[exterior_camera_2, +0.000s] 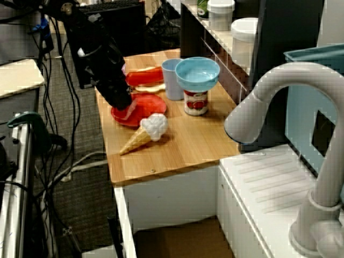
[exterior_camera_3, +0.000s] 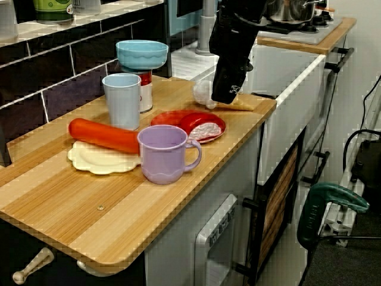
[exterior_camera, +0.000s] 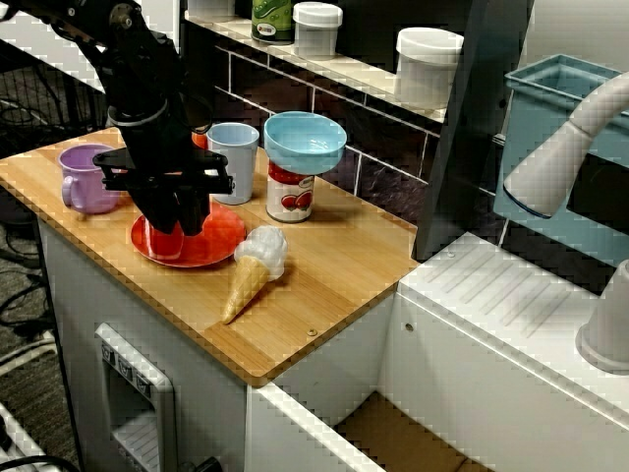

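Note:
My black gripper (exterior_camera: 183, 222) hangs point-down over the left part of a red plate (exterior_camera: 214, 246) on the wooden counter (exterior_camera: 324, 285). In the view along the counter the gripper (exterior_camera_3: 226, 95) stands a little above and behind the plate (exterior_camera_3: 218, 121). A red and white food piece (exterior_camera_3: 201, 127) lies flat on that plate. A narrow gap shows between the dark fingers, and I cannot tell whether they touch the piece. A toy ice cream cone (exterior_camera: 250, 271) lies on its side just right of the plate.
A purple mug (exterior_camera: 86, 177), a pale blue cup (exterior_camera: 234, 157) and a blue bowl (exterior_camera: 305, 140) on a tomato can (exterior_camera: 290, 193) ring the plate. A red sausage (exterior_camera_3: 104, 136) lies on a cream dish (exterior_camera_3: 94, 161). A grey faucet (exterior_camera: 560, 147) is at the right.

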Tool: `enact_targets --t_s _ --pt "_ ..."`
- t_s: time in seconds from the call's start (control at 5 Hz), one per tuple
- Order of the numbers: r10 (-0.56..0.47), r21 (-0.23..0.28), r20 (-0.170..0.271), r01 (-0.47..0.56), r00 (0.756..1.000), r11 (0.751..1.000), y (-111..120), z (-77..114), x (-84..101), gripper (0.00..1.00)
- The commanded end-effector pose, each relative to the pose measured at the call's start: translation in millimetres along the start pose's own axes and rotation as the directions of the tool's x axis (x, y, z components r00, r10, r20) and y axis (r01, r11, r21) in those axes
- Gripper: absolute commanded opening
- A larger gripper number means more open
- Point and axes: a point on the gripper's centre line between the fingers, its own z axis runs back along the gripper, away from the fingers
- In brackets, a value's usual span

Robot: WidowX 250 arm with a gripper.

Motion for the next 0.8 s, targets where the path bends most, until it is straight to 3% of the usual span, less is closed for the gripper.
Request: enact_targets --t_s 0.0,0.6 --pt "-0.021 0.007 0.016 0.021 1.000 1.000 -1 -9.1 3.6 0.00" --pt "-0.018 0.028 0.018 0.017 1.000 0.999 -12 -26.8 4.0 0.00"
